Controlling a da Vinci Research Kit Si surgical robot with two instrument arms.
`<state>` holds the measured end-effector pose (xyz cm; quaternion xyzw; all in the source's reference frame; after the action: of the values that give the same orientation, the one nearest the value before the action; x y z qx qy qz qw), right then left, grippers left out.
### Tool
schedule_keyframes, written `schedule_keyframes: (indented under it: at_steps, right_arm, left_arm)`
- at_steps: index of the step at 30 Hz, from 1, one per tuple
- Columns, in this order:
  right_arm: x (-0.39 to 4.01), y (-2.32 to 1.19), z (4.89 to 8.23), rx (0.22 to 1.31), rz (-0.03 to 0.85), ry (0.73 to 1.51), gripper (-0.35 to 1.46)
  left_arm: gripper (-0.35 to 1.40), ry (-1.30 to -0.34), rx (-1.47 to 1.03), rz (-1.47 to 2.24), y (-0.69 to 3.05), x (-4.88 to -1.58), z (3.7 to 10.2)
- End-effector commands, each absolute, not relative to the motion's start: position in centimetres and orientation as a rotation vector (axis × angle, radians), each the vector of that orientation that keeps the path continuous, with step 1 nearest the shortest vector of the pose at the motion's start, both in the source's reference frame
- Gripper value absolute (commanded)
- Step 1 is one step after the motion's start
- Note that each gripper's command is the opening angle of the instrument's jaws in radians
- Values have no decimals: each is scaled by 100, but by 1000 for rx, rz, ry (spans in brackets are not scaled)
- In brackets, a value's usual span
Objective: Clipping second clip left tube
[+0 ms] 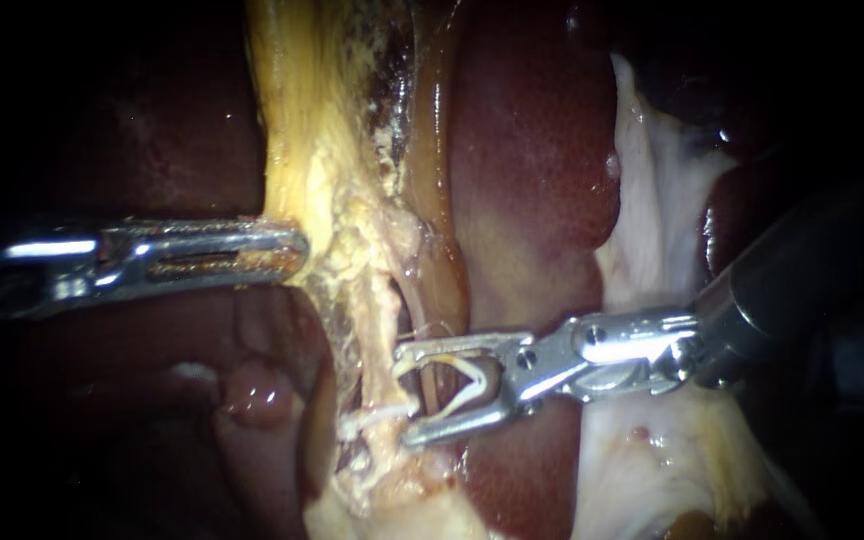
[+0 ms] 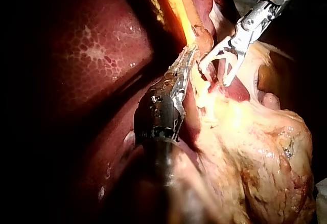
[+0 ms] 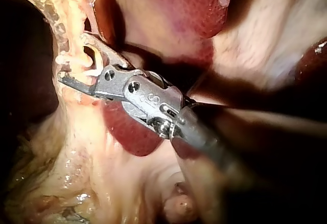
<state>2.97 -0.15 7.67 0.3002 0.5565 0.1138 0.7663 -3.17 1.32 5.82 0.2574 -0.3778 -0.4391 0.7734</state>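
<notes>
The clip is being placed; it has not yet been closed. The right tool (image 1: 407, 392) is seen entering from the right, its jaws standing wide apart with an open white clip (image 1: 477, 378) carried between them, both jaws bearing on the clip's legs. A thin pinkish tube (image 1: 430, 390) runs between the two jaws and inside the open clip. It is judged to be the right tube, not the left tube of the task, since a thicker, paler strand lies just to its left, at the jaw tips. The dark red liver (image 1: 532, 150) lies behind and to the right.

The left tool (image 1: 297, 245) is brought in from the left. Its jaws lie narrow, closed on the edge of the yellow fatty strand (image 1: 302, 150), which is held to the left so that the tube is exposed.

A short white piece is seen across the strand just left of the right tool's nearer jaw. Whether it is a clip already set cannot be told.

For the next move, the left tube should be checked to lie wholly within the clip, with no fat caught. The jaws should then be squeezed fully, with the left hold kept steady.
</notes>
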Motion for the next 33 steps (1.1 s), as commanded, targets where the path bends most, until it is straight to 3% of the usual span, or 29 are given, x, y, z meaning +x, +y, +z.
schedule_keyframes:
  at_steps: [1, 12, 20, 33]
  right_arm:
    - [298, -15, 769, 655, 251, 1204, 51]
    - [316, -15, 781, 647, 260, 1197, 51]
    - [338, -31, 793, 701, 256, 1188, 52]
    - [356, -33, 778, 829, 282, 1298, 49]
  left_arm:
    - [-35, -819, 557, -949, 132, -318, 580]
    - [-35, -834, 558, -948, 133, -313, 567]
    - [-35, -834, 556, -947, 135, -309, 571]
    - [-35, -834, 554, -947, 136, -307, 573]
